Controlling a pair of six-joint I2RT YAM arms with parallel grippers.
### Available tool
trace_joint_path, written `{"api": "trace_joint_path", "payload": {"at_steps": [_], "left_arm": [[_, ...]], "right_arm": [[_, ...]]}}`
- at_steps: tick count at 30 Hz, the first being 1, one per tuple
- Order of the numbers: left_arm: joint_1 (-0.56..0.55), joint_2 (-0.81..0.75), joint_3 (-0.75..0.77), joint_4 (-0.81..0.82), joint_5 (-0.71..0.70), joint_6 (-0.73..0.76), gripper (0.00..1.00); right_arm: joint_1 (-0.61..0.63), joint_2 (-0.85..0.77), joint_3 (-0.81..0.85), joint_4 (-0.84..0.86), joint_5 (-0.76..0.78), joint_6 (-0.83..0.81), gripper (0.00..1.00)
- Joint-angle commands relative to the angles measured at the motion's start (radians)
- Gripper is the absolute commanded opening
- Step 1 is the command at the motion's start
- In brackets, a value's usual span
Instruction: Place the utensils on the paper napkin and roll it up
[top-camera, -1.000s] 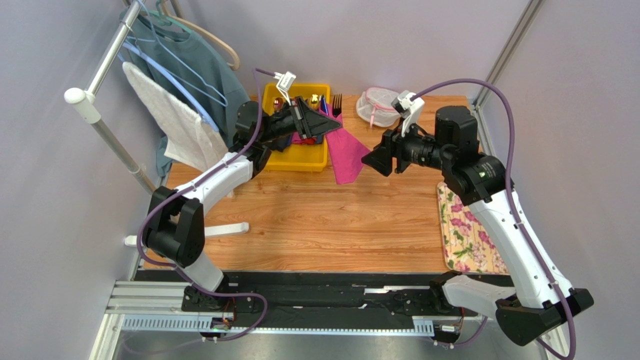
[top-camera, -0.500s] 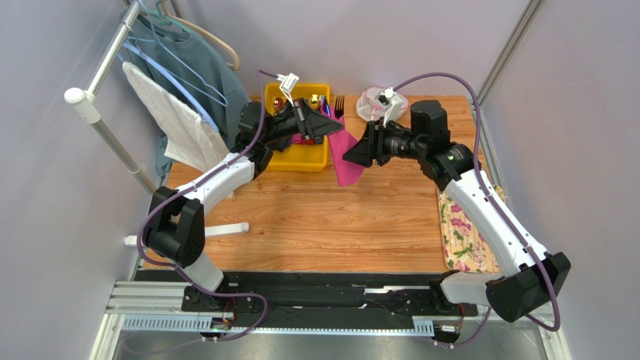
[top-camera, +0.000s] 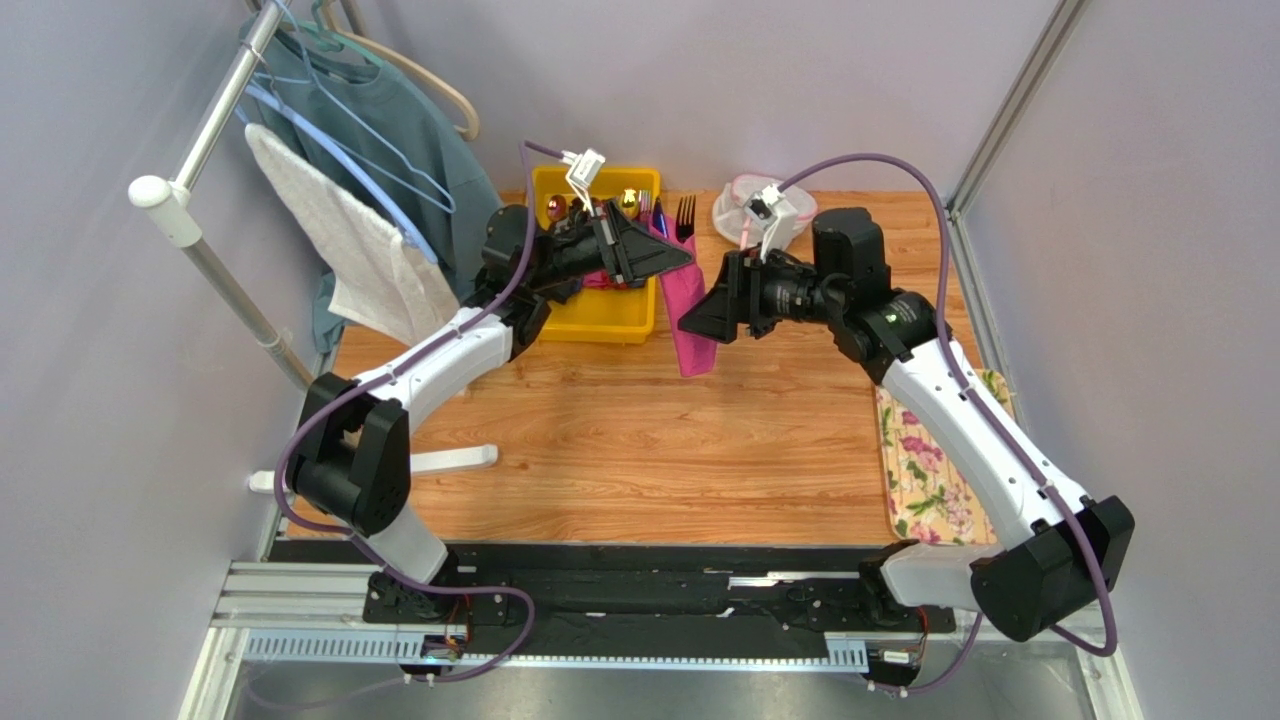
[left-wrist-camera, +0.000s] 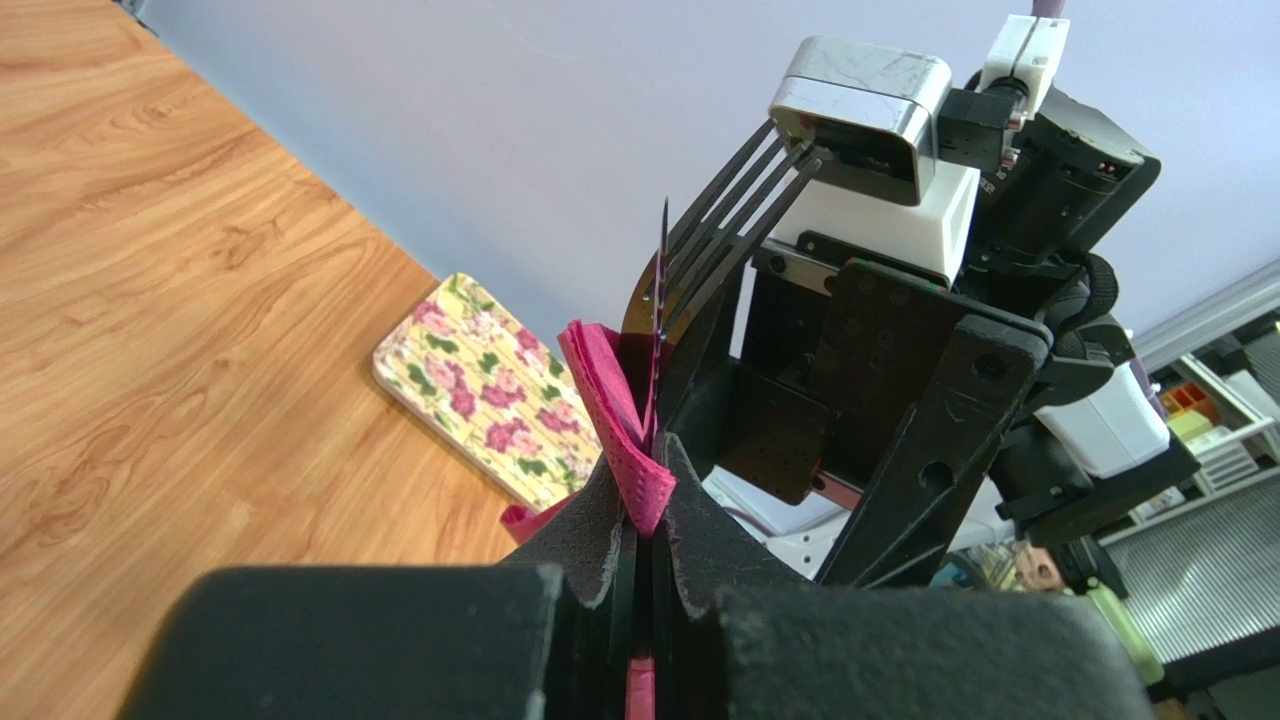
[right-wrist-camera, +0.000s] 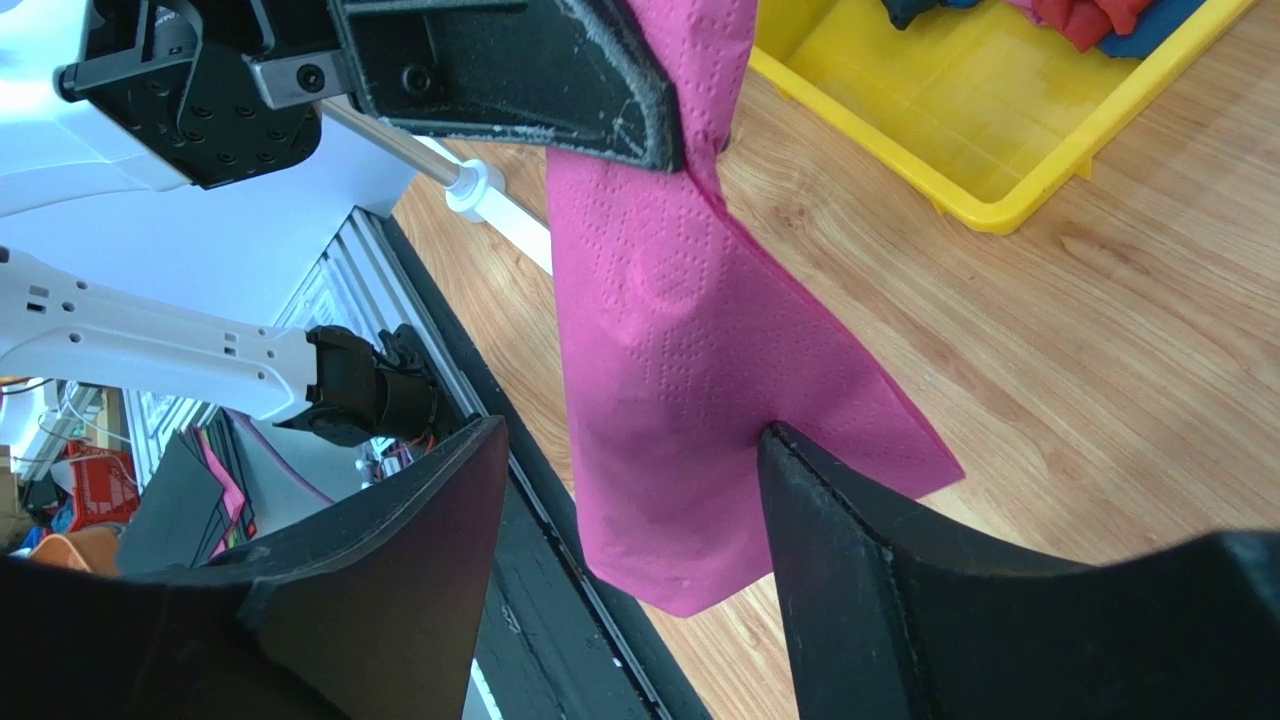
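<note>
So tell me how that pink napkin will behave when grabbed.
Probably floppy: the napkin hangs limp and creased from the left gripper. Likely very light: a thin sheet held by one pinch. Being paper, it may tear if tugged.

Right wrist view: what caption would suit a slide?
Open right gripper frames the magenta paper napkin hanging from the shut left gripper, beside a yellow bin.

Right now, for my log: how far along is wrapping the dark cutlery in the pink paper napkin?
Done: nothing rolled. In hand: the left gripper pinches the magenta paper napkin with a slim dark fork, the sheet hanging above the wooden table; the open right gripper sits beside it. Left: roll the napkin around the held cutlery.
</note>
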Motion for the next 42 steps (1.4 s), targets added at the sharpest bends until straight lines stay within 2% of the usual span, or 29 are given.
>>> {"api": "trace_joint_path", "payload": {"at_steps": [1, 8, 18, 24, 30, 31, 33, 34, 36, 37, 38, 39, 40, 42], "left_arm": [[-0.017, -0.046, 0.024, 0.069, 0.010, -0.026, 0.00], [-0.026, -0.047, 0.031, 0.094, 0.019, -0.048, 0.00], [-0.034, -0.055, 0.025, 0.153, 0.042, -0.100, 0.00], [-0.036, -0.063, 0.011, 0.178, 0.045, -0.113, 0.00], [-0.034, -0.070, 0.002, 0.203, 0.045, -0.121, 0.00], [-0.034, -0.070, 0.004, 0.206, 0.042, -0.121, 0.00], [-0.034, -0.070, 0.005, 0.206, 0.042, -0.120, 0.00], [-0.034, -0.070, 0.007, 0.204, 0.042, -0.118, 0.00], [-0.034, -0.072, 0.007, 0.186, 0.038, -0.106, 0.00], [-0.034, -0.075, 0.005, 0.175, 0.036, -0.100, 0.02], [-0.033, -0.078, 0.002, 0.166, 0.028, -0.092, 0.09], [-0.030, -0.081, 0.002, 0.140, 0.027, -0.087, 0.17], [-0.028, -0.082, -0.004, 0.129, 0.024, -0.083, 0.33], [-0.022, -0.093, -0.013, 0.106, 0.024, -0.071, 0.44]], "right_arm": [[0.004, 0.011, 0.005, 0.042, -0.020, -0.022, 0.68], [0.002, 0.007, -0.011, 0.073, -0.100, -0.022, 0.70], [0.002, -0.003, -0.052, 0.127, -0.201, -0.018, 0.59], [-0.001, -0.003, -0.054, 0.142, -0.242, -0.002, 0.45], [-0.004, -0.009, -0.063, 0.153, -0.288, 0.021, 0.24], [-0.004, -0.010, -0.064, 0.156, -0.291, 0.031, 0.16], [-0.005, -0.012, -0.063, 0.158, -0.290, 0.035, 0.07], [-0.005, -0.013, -0.061, 0.158, -0.287, 0.038, 0.00], [-0.009, -0.016, -0.058, 0.159, -0.267, 0.044, 0.00], [-0.012, -0.016, -0.055, 0.162, -0.262, 0.049, 0.00], [-0.013, -0.018, -0.052, 0.167, -0.247, 0.055, 0.00], [-0.016, -0.023, -0.047, 0.182, -0.242, 0.061, 0.00], [-0.018, -0.026, -0.040, 0.190, -0.230, 0.066, 0.00], [-0.019, -0.030, -0.029, 0.202, -0.213, 0.070, 0.00]]}}
